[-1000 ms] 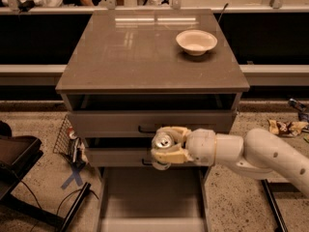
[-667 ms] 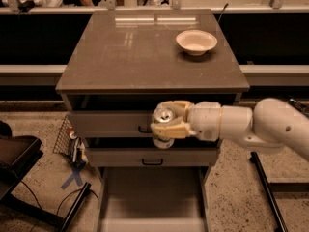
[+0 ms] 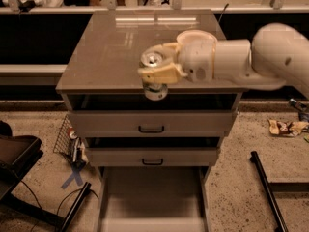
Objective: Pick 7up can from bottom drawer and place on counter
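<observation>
Grey-brown and bare, the bottom drawer stands pulled out well below the gripper, nearest the camera. Above it, also beneath the gripper, the 2 upper drawers show their dark handles. The gripper is clenched around the 7up can, with 1 cream finger on each side. The can's silver top faces up and its base shows against the front edge of the counter. 0.7 s ago the gripper and can sat lower, in front of the upper drawers. Now they are up above the counter's front edge. Behind the gripper the glossy counter stretches away, and the arm now covers most of the white bowl.
</observation>
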Robot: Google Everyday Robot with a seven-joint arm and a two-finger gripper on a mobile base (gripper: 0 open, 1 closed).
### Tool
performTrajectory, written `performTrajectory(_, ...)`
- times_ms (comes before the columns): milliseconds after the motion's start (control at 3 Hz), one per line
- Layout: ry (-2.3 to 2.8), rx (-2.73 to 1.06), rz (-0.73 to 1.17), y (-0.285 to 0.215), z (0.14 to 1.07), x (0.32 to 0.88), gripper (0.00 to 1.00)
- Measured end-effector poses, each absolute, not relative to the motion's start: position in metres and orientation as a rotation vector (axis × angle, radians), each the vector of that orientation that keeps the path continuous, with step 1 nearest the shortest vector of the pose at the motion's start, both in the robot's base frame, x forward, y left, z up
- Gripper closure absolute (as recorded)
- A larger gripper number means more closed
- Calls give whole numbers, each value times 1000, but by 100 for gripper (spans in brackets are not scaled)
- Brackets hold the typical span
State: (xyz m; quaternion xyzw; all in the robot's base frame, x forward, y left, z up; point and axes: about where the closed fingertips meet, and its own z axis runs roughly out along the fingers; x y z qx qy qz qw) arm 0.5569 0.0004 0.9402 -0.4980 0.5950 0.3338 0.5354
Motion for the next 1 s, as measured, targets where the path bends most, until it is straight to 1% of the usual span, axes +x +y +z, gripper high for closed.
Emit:
performTrajectory(333,1371,-1240,816,22,970,598,100)
performTrajectory(667,1337,-1297,899,50,965,643,100)
performTrajectory(1000,1326,-1325,990,90,951,687,100)
